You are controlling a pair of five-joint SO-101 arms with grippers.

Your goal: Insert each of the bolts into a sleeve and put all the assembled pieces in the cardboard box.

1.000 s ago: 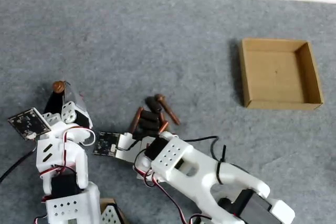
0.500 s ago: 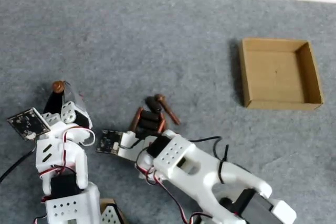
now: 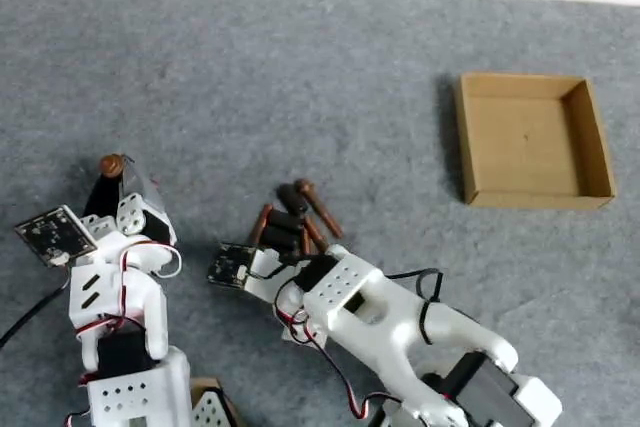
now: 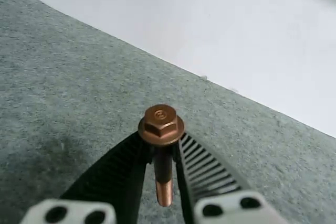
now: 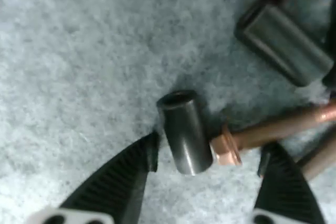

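Left gripper (image 4: 163, 146) clamps bolt (image 4: 161, 124) under its head. Right gripper (image 5: 210, 150) gapes astride sleeve (image 5: 185, 132), 8 o'clock from cardboard box (image 3: 468, 142). Sleeve likely rigid, smooth, prone to rolling: you should pinch mid-barrel.

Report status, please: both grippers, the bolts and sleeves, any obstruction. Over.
Left gripper shut on a bolt, head up. Right gripper open astride a sleeve. Loose bolt, head also between its jaws. Cardboard box empty.

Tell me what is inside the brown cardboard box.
Inside the brown cardboard box only its bare floor shows, with nothing lying on it. The near wall may cover a thin strip of floor just behind it.
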